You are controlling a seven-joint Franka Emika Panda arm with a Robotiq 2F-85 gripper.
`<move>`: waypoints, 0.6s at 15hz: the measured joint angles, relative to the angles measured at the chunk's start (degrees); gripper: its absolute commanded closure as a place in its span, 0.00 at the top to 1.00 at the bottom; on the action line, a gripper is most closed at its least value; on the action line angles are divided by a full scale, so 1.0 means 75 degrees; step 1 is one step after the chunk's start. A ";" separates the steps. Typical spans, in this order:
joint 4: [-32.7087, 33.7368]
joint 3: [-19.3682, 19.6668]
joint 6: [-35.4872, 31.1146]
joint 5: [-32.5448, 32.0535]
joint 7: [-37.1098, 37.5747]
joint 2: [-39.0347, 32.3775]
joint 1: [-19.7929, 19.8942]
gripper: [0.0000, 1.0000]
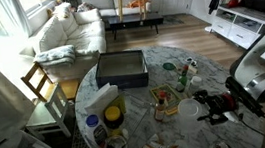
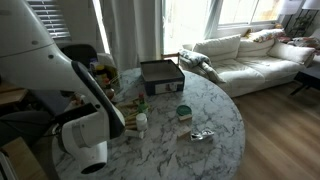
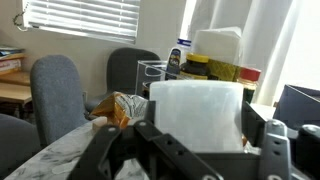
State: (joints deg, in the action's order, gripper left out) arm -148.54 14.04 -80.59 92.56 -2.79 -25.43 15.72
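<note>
A white translucent cup fills the gap between my gripper's two black fingers in the wrist view, and both fingers lie against its sides. In an exterior view the same cup sits at the front of my gripper, over the near right part of the round marble table. Whether the cup rests on the table or is lifted I cannot tell. In an exterior view the white arm hides the gripper and the cup.
A black box lies at the table's far edge, with a green bottle to its right. Jars and bottles and an orange snack bag crowd behind the cup. Grey chairs stand beyond, and a wooden chair and sofa.
</note>
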 measured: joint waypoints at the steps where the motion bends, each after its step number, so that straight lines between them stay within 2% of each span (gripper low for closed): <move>1: 0.0047 0.0001 0.0075 0.0059 -0.0075 -0.0167 0.0000 0.55; 5: 0.0206 0.0027 0.0343 0.0087 -0.0182 -0.0578 -0.0003 0.55; 6: 0.0225 0.0040 0.0370 0.0087 -0.0182 -0.0606 -0.0003 0.62; 7: 0.0232 0.0053 0.0392 0.0086 -0.0182 -0.0624 -0.0003 0.94; 9: 0.0237 0.0113 0.0400 0.0045 -0.0182 -0.0632 -0.0012 0.95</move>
State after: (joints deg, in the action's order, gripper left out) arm -146.76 14.89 -77.59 92.90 -4.15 -30.17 15.63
